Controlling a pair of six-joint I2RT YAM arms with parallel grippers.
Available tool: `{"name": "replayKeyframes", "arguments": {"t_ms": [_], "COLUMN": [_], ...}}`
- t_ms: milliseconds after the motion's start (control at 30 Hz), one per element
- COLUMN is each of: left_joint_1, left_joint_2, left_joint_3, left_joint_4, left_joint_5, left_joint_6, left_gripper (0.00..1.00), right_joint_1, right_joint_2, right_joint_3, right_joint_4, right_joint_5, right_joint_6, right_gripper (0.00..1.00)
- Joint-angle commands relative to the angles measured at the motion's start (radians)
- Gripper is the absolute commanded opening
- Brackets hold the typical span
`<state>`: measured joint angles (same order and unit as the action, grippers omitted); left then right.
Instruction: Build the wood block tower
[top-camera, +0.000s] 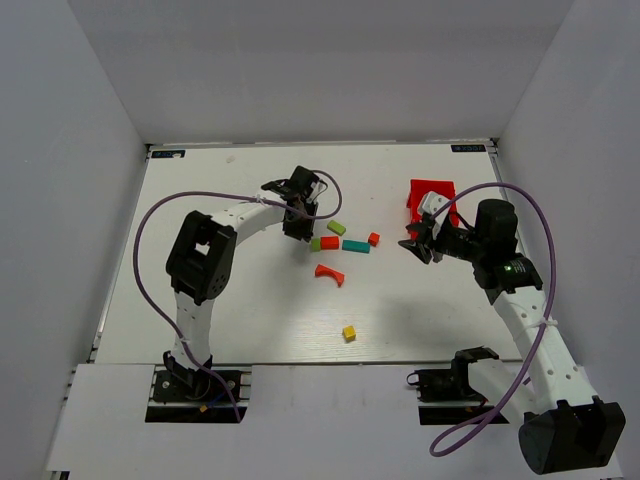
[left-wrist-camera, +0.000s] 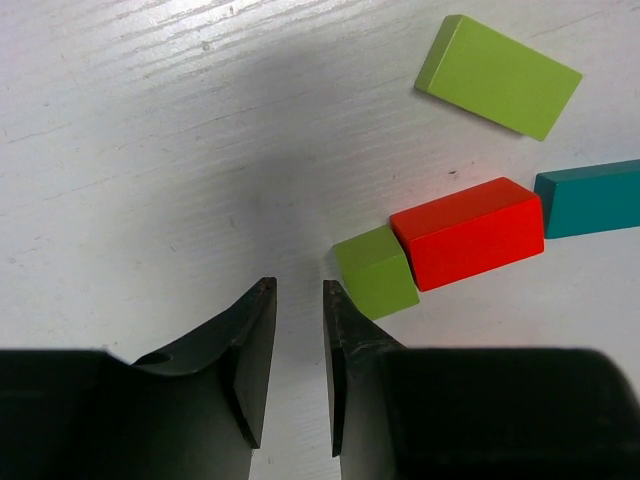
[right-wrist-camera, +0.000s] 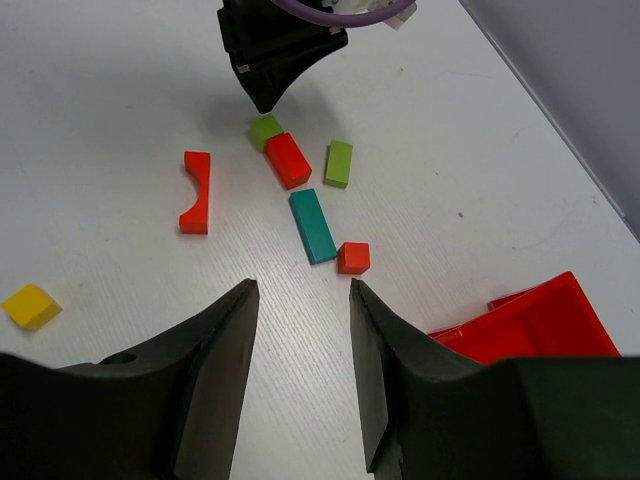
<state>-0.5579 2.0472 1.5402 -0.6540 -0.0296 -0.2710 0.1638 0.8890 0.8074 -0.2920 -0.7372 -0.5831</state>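
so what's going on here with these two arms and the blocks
Nothing is stacked yet: the wooden blocks lie loose on the table. The left hand, empty, is low, close beside the green cube, which touches the red block. The right hand is open and empty, above the table near the red bin.

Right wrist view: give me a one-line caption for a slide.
Right gripper, fingers open, facing scattered wooden blocks: red arch, teal bar, yellow cube; red bin at right.
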Motion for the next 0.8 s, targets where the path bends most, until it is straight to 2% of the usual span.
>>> {"name": "replayKeyframes", "arguments": {"t_ms": [0,767], "left_joint_1": [0.001,0.001], "left_joint_2": [-0.001,0.008], "left_joint_3": [0.031,0.040], "left_joint_4": [-0.001,-0.001], "left_joint_5": [0.020,0.050], "left_joint_6": [-0.007,0.003], "left_gripper": [0.37,0.35], "right_joint_1": [-0.003,-0.006], "right_joint_2": [-0.019,-0.016], "right_joint_3": [-0.005,-0.002], "right_joint_4": [0.001,0.001], "right_joint_5": [-0.019,-0.021], "right_joint_6": [-0.003,-0.006], "right_gripper": [0.48,0.48]}}
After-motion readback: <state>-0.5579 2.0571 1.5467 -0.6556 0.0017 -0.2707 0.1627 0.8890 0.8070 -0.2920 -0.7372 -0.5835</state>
